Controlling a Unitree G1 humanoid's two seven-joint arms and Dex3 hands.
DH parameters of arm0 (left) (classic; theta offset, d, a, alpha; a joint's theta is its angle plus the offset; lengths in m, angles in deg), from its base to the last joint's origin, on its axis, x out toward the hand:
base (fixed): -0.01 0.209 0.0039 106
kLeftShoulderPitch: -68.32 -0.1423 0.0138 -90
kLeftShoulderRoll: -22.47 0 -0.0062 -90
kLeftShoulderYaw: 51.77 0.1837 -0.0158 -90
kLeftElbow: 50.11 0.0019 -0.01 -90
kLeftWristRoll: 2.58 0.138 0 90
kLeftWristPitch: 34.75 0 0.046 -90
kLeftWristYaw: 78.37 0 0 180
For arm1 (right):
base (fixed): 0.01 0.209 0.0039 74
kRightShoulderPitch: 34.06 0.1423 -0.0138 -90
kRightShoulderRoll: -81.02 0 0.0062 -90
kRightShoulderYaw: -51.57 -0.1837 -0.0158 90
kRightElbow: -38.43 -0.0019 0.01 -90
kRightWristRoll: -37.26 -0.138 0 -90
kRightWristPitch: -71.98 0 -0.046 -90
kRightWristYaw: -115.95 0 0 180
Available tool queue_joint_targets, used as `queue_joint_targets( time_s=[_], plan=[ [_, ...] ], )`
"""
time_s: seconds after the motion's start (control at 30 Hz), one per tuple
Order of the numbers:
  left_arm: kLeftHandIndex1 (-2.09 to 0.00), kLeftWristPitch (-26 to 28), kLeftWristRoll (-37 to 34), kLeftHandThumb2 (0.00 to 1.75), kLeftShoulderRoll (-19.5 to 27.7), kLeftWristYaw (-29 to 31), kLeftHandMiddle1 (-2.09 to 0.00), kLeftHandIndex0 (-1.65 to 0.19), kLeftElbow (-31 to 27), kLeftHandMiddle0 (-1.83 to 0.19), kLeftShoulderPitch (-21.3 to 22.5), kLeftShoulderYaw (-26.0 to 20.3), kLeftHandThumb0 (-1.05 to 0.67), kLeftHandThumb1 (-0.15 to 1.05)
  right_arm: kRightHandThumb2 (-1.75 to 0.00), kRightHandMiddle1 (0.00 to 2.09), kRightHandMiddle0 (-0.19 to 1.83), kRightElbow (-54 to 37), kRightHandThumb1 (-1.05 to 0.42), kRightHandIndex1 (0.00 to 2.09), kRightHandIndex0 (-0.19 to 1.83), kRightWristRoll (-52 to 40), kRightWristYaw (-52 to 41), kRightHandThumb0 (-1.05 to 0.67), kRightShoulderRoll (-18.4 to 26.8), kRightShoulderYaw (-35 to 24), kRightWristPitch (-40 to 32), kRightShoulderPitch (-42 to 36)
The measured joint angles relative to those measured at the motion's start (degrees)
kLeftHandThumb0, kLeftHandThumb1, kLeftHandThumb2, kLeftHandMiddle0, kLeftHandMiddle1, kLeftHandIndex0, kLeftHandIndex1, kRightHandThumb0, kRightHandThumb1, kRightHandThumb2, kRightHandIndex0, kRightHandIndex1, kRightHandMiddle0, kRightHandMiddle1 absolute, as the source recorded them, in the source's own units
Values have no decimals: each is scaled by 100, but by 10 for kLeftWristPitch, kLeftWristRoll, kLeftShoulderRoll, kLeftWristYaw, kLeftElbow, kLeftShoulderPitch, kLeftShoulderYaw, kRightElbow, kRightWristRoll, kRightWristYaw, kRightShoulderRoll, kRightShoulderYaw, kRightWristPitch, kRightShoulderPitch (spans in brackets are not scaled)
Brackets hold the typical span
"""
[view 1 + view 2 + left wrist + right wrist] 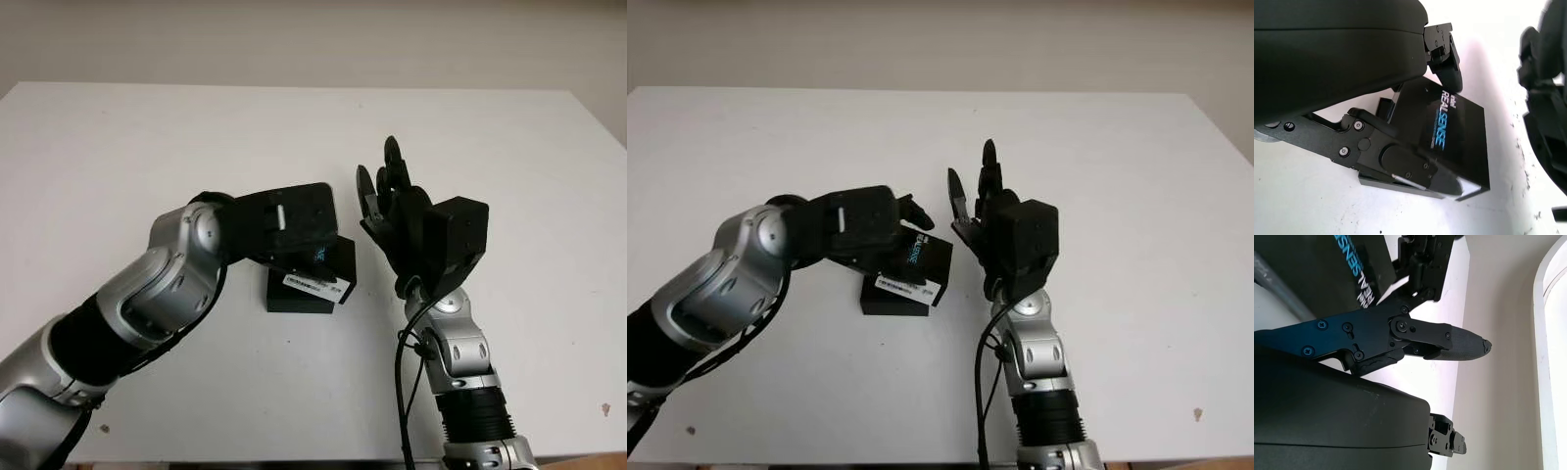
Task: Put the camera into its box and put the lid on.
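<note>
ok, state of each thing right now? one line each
lid: tilted over the box, held by the left hand, not seated
box: on the table, partly covered by the lid
left hand: shut on the lid
right hand: open, raised just right of the box

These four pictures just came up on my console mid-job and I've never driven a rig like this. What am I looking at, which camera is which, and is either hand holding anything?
This is a humanoid robot with two silver arms, each ending in a black three-finger hand. The two wide pictures come from the stereo camera on its head, looking down at a white table. The two close-ups come from cameras at the wrists.

On the table sits a black box base. The left hand grips the black RealSense lid, with fingers on opposite edges, and holds it tilted over the base, not seated. Whether the camera lies inside I cannot tell.

The right hand is open and raised beside the box, holding nothing.
</note>
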Motion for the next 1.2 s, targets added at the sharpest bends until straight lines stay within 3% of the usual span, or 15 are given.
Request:
queue_joint_targets(
  time_s=[0.1, 0.27, 0.33, 0.43, 0.53, 0.7, 0.87, 1.07, 1.2],
  plan=[
    [-139, 20, 2, 4, 3, 17, -142, 5, -4, 9, 0, -1, -18, 93, -52, 6, -14, 0, -105, 6, -15, 3, 0, -68, 0, 0, 0, 0],
    [-85, 26, -1, 5, 38, 78, -66, 6, -10, 0, 12, 4, -32, 91, -52, 5, -14, 1, -105, 6, -15, 6, 0, -68, 4, 2, 1, 0],
    [-77, 19, -1, 5, 52, 94, -55, 6, -10, -1, 12, 7, -35, 91, -52, 5, -14, 2, -105, 5, -15, 6, -2, -68, 6, 2, 1, 0],
    [-74, -15, 7, 6, 68, 99, -49, 10, -10, 3, 5, 6, -41, 91, -52, 5, -14, 5, -105, 5, -15, 5, -4, -68, 8, 2, 1, 0],
    [-58, -54, 28, 6, 86, 96, -37, 8, -10, 2, -13, 6, -44, 93, -52, 5, -14, 6, -105, 6, -15, 3, -5, -68, 8, 2, 1, 0],
    [-30, -129, 60, 6, 99, 81, -55, -1, 0, 14, -54, -4, -45, 97, -52, 6, -14, 7, -105, 6, -14, 4, -7, -67, 9, 2, 4, 0],
    [-19, -164, 95, 6, 100, 79, -24, -6, 12, -2, -70, -11, -48, 102, -52, 6, -13, 7, -105, 6, -14, 5, -7, -68, 10, 1, 4, 0],
    [-10, -336, 192, 21, 126, 19, -8, -1, 33, 2, -114, -13, -58, 105, -51, 6, -13, 7, -105, 6, -13, 6, -10, -69, 14, 0, 1, 0],
    [-6, -375, 234, 28, 122, 8, -5, 4, 51, 8, -131, -22, -59, 105, -52, 5, -13, 7, -105, 6, -14, 5, -15, -68, 18, -3, 1, 0]
  ],
)
